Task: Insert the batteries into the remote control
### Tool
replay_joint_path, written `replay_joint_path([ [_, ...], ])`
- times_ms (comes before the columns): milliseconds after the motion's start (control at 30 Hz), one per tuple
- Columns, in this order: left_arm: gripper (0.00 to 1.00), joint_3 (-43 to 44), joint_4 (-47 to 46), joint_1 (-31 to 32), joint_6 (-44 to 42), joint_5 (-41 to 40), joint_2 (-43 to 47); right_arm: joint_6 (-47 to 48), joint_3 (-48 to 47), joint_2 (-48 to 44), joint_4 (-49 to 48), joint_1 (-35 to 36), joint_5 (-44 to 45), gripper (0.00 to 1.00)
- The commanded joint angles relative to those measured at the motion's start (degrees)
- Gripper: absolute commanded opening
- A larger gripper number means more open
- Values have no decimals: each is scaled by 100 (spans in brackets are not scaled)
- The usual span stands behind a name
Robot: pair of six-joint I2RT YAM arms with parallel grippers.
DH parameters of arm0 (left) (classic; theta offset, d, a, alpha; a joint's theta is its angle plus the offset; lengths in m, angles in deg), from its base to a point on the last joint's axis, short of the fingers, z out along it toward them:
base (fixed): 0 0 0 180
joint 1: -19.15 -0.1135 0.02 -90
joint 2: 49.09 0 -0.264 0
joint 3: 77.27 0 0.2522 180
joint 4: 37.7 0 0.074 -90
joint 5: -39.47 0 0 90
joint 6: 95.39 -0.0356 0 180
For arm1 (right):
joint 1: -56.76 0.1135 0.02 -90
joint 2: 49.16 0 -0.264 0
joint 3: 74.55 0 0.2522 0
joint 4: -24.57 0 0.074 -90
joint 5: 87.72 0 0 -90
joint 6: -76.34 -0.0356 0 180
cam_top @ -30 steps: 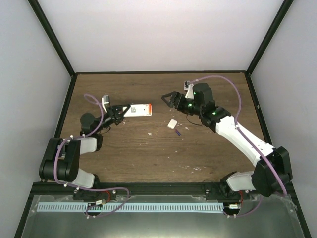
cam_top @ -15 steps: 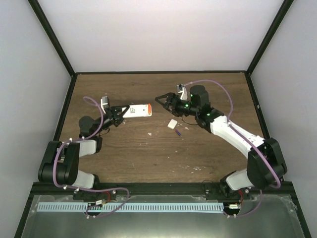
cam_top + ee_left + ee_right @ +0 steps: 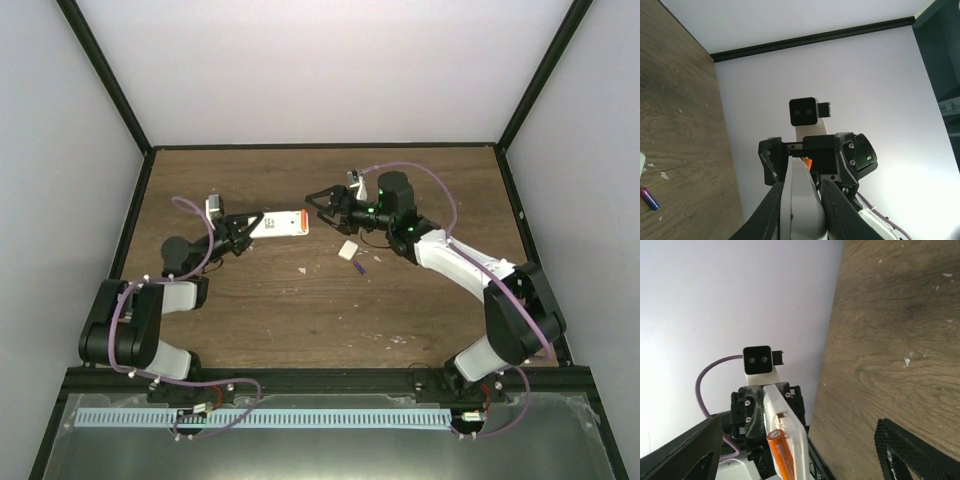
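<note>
Top external: L gripper (image 3: 247,224) clamps remote (image 3: 281,222); R gripper (image 3: 316,205) agape.

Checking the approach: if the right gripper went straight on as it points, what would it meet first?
Probably the remote control, held by the left gripper, orange battery showing; nothing lies between, though depth is unclear.

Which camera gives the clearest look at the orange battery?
The right wrist view: the orange battery shows lengthwise against the white remote control. The top view shows only an orange patch at the remote's end; the left wrist view, an orange sliver.
</note>
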Motion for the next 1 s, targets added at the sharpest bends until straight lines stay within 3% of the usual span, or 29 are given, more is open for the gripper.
replay_joint_path([
  [0,0,-17,-702,49,78,-100,-138,-218,-59,42,-473,-11,-269,80],
  [433,0,40,-690,84,-26,-143,-235,-294,-214,282,-500,80,-529,75],
  [967,0,54,-723,85,-160,-157,-339,-621,-248,424,-1009,145,-845,61],
])
